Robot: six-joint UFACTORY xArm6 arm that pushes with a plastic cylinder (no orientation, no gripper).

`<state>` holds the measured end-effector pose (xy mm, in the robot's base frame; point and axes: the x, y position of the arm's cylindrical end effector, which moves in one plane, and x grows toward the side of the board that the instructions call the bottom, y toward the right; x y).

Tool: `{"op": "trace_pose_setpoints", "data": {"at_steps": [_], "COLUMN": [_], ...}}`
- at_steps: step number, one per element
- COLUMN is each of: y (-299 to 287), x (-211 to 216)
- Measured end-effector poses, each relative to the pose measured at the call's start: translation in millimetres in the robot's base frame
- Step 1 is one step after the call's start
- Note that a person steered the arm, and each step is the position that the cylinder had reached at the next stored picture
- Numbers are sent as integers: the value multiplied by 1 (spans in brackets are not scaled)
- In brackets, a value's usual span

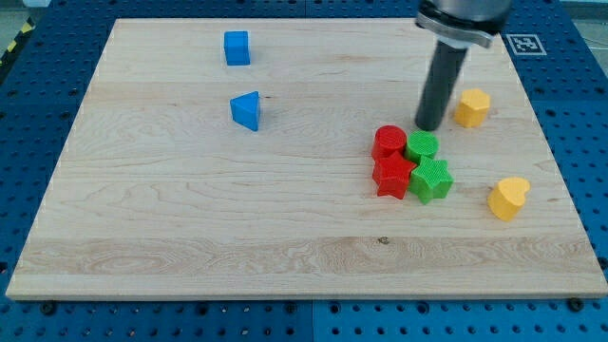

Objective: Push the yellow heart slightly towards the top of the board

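The yellow heart (508,198) lies near the board's right edge, below the middle. My tip (428,126) rests on the board at the upper right, just above the green round block (421,145) and well up and left of the heart. A second yellow block (471,107), roughly hexagonal, sits just right of the tip.
A cluster sits left of the heart: red round block (388,142), red star (392,176), green round block, green star (432,180). A blue cube (237,47) and a blue triangular block (246,110) lie at the upper left. The wooden board (190,237) is bounded by a blue pegboard.
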<state>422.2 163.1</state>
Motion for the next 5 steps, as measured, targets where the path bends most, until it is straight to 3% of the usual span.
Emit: {"op": "trace_pose_setpoints", "data": {"at_steps": [5], "y": [91], "x": [69]}}
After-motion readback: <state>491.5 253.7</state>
